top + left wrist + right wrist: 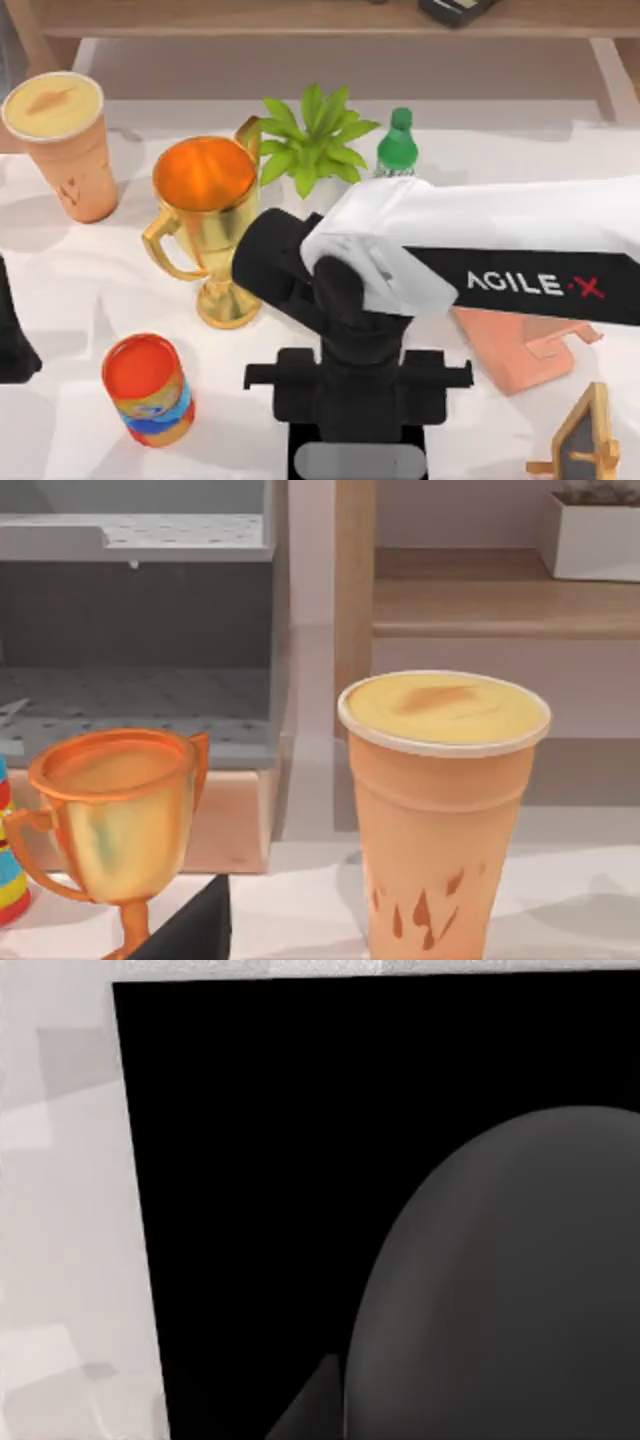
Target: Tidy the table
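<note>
The white table holds several items. My right arm reaches in from the right, and its gripper hangs near the front edge at the middle, over a black flat thing with a grey rounded piece on it. In the right wrist view the black flat thing lies close below, with a dark grey dome on it. Left of the gripper stands a red can. My left arm sits parked at the left edge.
A gold trophy cup stands behind the red can. Around it are a tan cup with a yellow top, a potted plant and a green bottle. A salmon flat piece and a wooden stand lie right. A wooden shelf runs along the back.
</note>
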Tool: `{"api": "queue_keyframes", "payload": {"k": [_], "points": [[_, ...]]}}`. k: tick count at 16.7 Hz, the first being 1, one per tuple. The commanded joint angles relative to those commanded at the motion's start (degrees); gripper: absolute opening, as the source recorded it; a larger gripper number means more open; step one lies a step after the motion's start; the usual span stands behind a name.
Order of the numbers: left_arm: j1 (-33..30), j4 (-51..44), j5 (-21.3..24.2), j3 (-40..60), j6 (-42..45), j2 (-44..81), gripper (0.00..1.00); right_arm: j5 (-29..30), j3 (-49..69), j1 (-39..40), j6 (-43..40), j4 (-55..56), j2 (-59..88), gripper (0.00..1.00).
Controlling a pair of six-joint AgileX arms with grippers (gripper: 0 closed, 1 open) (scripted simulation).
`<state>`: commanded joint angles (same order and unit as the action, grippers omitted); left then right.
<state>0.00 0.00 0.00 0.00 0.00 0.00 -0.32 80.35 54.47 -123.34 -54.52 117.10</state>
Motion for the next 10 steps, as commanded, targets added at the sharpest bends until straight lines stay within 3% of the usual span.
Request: {"api": "queue_keyframes", "payload": {"k": [4,10], "points": [[0.00,0.00,0.00,0.00,0.00,0.00,1.00,0.03,-0.33,0.03,0.00,0.60,0.21,0.00],[0.00,0.00,0.00,0.00,0.00,0.00,1.00,0.03,-0.33,0.03,0.00,0.60,0.21,0.45]]}}
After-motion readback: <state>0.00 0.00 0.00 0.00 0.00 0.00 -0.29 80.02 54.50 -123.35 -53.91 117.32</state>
